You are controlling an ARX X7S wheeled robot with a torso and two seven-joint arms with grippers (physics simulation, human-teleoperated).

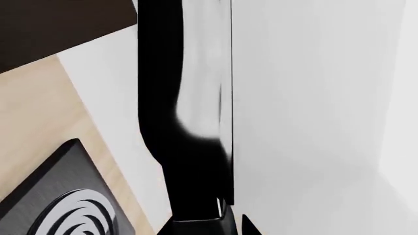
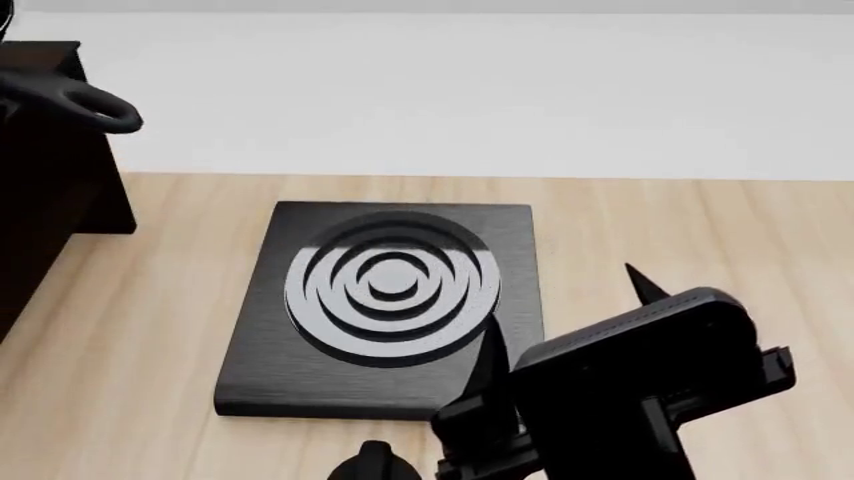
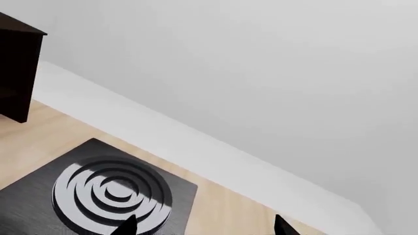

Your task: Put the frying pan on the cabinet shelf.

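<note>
The frying pan (image 1: 186, 147) fills the middle of the left wrist view as a tall glossy black shape with a thin pale rim. My left gripper (image 1: 230, 221) sits at its lower end, jaws closed on the pan's edge. In the head view only the pan's handle loop (image 2: 96, 106) shows, sticking out beside the top of the near-black cabinet (image 2: 47, 200) at the far left; the left gripper is out of that view. My right gripper (image 2: 570, 318) is open and empty, low over the table right of the stove plate; it also shows in the right wrist view (image 3: 205, 227).
A square black stove plate (image 2: 254, 370) with concentric rings lies mid-table; it also shows in the left wrist view (image 1: 49, 196) and right wrist view (image 3: 163, 191). The wooden table (image 2: 694, 230) meets a white wall (image 2: 467, 90) behind. A cabinet corner (image 3: 16, 68) shows in the right wrist view.
</note>
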